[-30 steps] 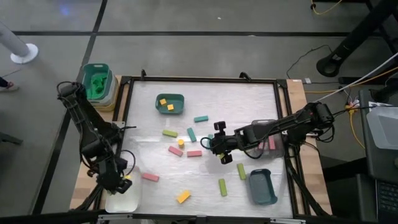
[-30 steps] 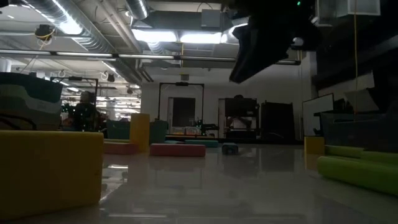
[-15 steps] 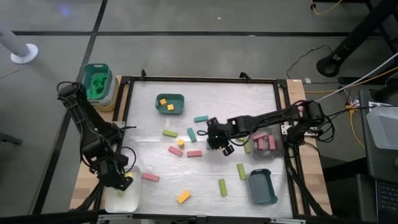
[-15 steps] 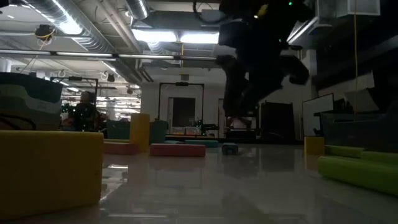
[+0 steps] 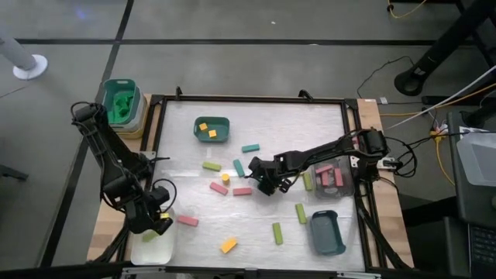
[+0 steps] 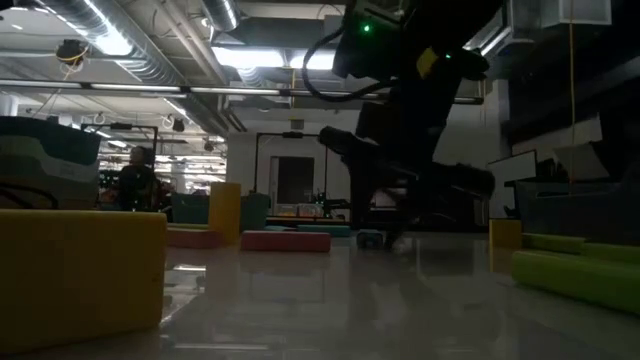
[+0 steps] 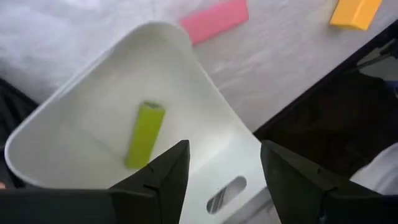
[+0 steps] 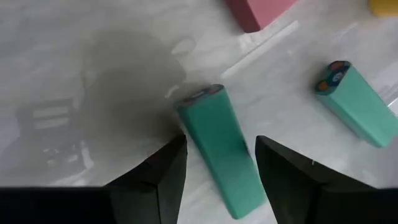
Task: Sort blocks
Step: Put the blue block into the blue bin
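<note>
Since a second ago we see the right arm come down over the middle of the tabletop [image 5: 310, 128], and the lime block once at the left claw now lies in the white tray.

Our right claw [image 8: 216, 155] hangs low over a teal block [image 8: 219, 157], its fingers spread to either side of it and not clenched. A second teal block [image 8: 356, 104] lies near, and a pink block [image 8: 261, 11] beyond. From above, the right claw [image 5: 264, 180] sits just beside the pink block [image 5: 242, 191] at mid-tabletop.

Our left claw [image 7: 219, 171] hovers over the white tray [image 7: 93, 93] at the near left corner, fingers released and empty. A lime block [image 7: 145, 134] lies flat inside that tray. A pink block [image 7: 214, 20] lies on the tabletop just past the tray's rim, and a yellow-orange one [image 7: 354, 12] farther off.

Elsewhere from above: two yellow-orange blocks [image 5: 207, 129] lie in the teal tray [image 5: 211, 139], pink blocks [image 5: 331, 177] in the grey tray [image 5: 347, 190], and lime blocks [image 5: 301, 213] lie loose near the dark teal tray [image 5: 326, 233].
</note>
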Available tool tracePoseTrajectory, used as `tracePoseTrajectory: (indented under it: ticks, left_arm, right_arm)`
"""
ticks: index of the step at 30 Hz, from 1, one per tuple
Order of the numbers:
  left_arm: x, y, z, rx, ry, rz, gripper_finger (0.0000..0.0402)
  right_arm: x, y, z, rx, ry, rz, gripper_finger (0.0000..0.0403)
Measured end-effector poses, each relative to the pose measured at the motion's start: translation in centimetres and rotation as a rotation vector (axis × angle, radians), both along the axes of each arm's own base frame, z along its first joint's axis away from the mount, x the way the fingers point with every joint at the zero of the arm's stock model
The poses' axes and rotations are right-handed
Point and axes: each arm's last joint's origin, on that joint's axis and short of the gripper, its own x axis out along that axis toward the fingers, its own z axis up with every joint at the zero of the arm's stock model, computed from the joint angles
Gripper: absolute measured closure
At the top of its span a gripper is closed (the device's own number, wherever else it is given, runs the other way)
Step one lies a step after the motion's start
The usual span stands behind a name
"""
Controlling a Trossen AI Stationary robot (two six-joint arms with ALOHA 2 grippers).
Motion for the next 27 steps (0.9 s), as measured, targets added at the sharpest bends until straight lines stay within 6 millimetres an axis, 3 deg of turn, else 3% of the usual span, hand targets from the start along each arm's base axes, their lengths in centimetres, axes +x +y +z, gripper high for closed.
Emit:
tracePoseTrajectory:
  ticks: [12, 22, 27]
  left_arm:
    - [0.8, -0.6, -1.1, 0.109, -0.050, -0.005, 0.0215]
    - [2.2, -0.5, -2.1, 0.401, -0.260, -0.108, 0.0215]
    - [3.5, 0.2, -2.4, 0.535, -0.320, -0.098, 0.0215]
  right_arm:
    - [-0.3, -1.3, -0.4, 0.164, 0.072, -0.074, 0.0214]
    - [-1.1, -1.5, -0.7, 0.255, 0.165, -0.243, 0.0305]
    - [-1.2, -1.4, -0.2, 0.287, 0.157, -0.330, 0.0305]
